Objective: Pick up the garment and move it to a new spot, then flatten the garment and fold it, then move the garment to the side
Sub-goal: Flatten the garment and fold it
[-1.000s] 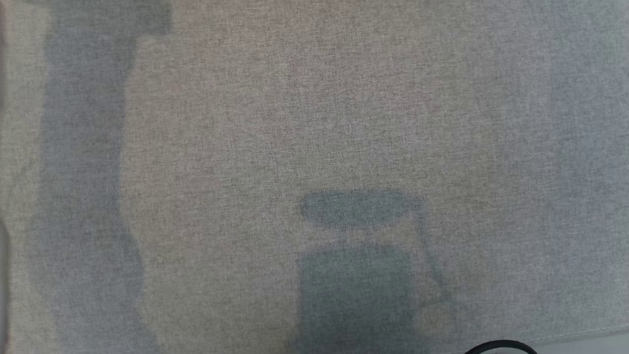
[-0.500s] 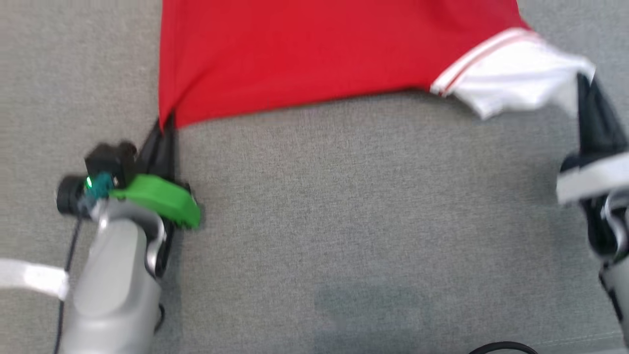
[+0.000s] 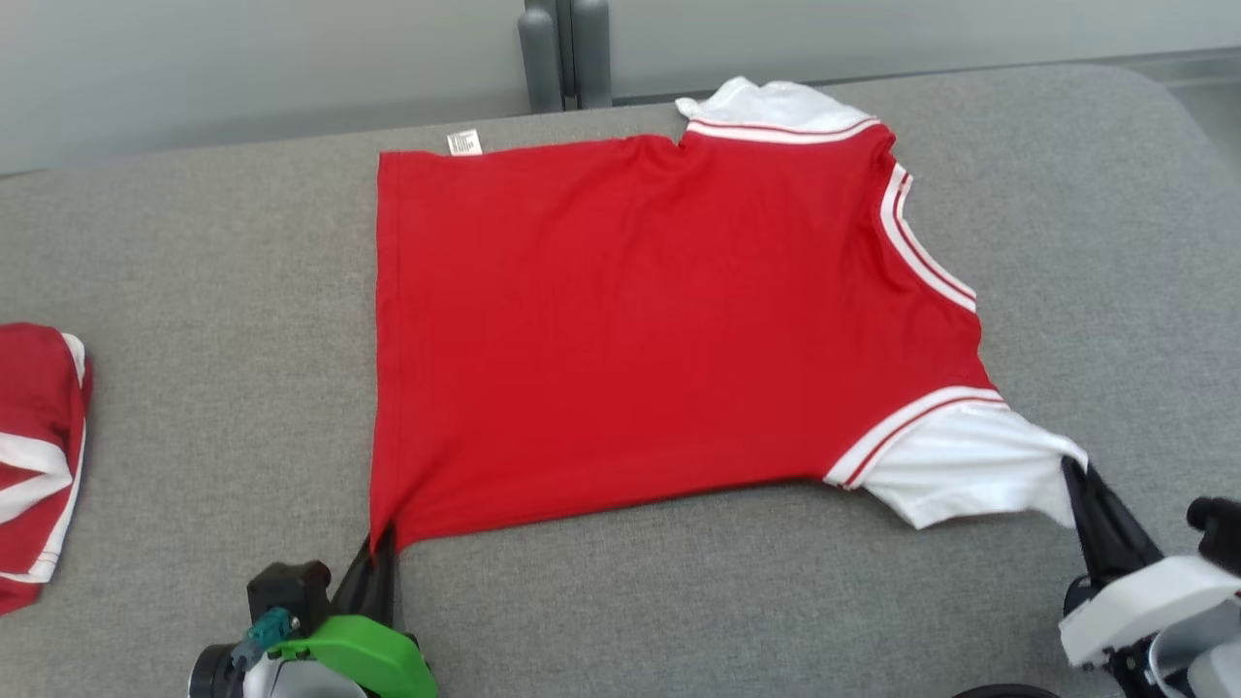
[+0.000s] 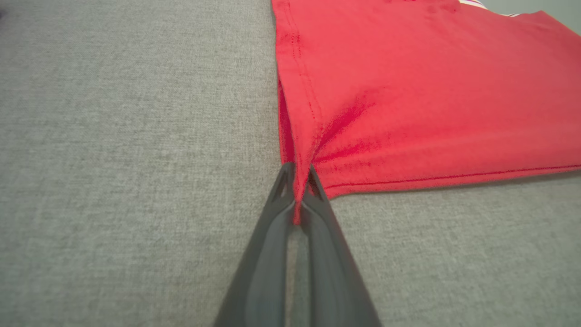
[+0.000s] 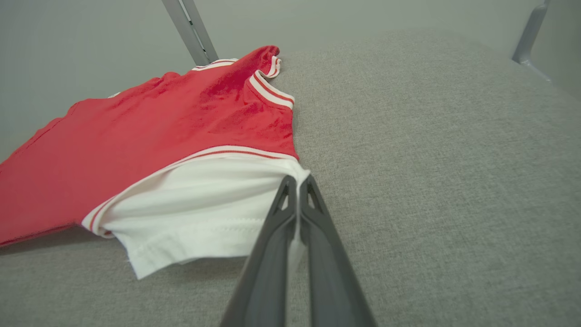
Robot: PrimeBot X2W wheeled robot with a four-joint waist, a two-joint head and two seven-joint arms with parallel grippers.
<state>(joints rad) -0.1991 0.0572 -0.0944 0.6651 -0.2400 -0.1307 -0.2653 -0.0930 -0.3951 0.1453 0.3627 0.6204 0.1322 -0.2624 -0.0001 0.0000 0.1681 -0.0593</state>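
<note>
The garment [image 3: 659, 330] is a red T-shirt with white, red-striped sleeves, spread nearly flat on the grey padded surface [image 3: 194, 252]. Its hem lies to the left and its collar to the right. My left gripper [image 3: 381, 548] is shut on the near hem corner, and the red cloth is bunched between the fingers in the left wrist view [image 4: 297, 181]. My right gripper [image 3: 1074, 470] is shut on the tip of the near white sleeve [image 5: 204, 204]. In the right wrist view that sleeve edge is lifted slightly off the surface, pinched in the gripper [image 5: 297, 181].
Another red and white garment [image 3: 34, 456] lies bunched at the left edge of the surface. Grey posts [image 3: 564, 48] stand behind the far edge against a pale wall. The surface rounds off at the far right [image 3: 1188, 126].
The head camera has swung up: from bare grey cloth, to the shirt's near edge, to the whole shirt now. Both grippers keep hold of the same corner and sleeve.
</note>
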